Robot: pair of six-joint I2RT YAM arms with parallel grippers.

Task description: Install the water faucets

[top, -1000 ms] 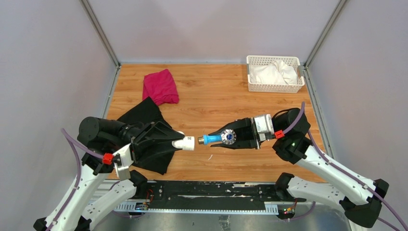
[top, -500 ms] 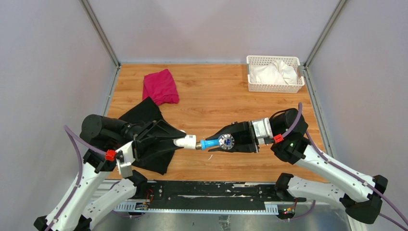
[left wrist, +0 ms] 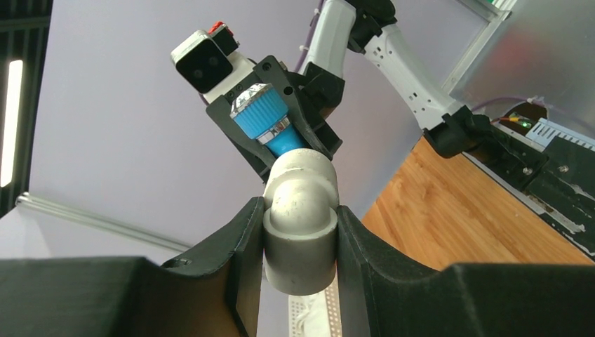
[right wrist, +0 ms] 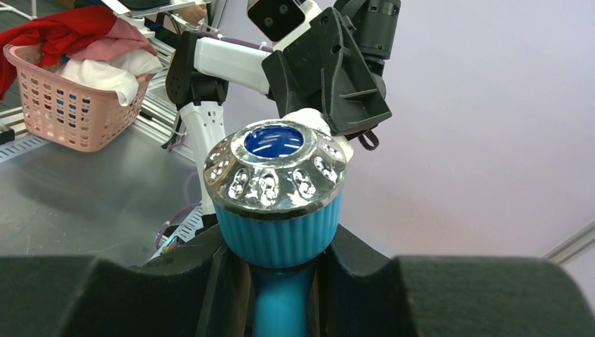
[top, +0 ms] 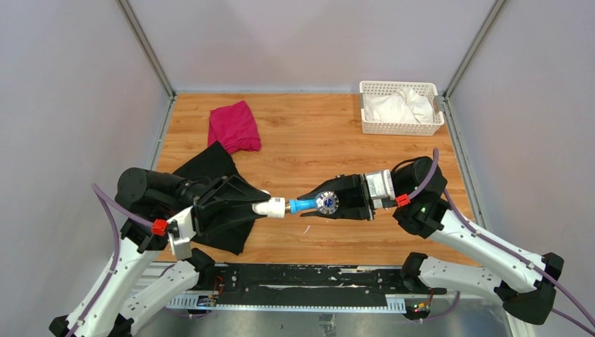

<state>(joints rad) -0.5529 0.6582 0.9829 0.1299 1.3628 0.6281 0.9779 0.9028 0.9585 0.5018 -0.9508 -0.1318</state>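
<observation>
The blue tap (top: pixel 303 204), gripped by the right fingers (right wrist: pixel 140 295), is aligned end-to-end, touching the white fitting (top: pixel 271 208) clamped by the left fingers (left wrist: pixel 210 270).

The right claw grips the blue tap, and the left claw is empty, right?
The left gripper is not empty; it clamps a short white plastic pipe fitting, as the left wrist view shows. The right gripper grips the bright blue plastic tap.
</observation>
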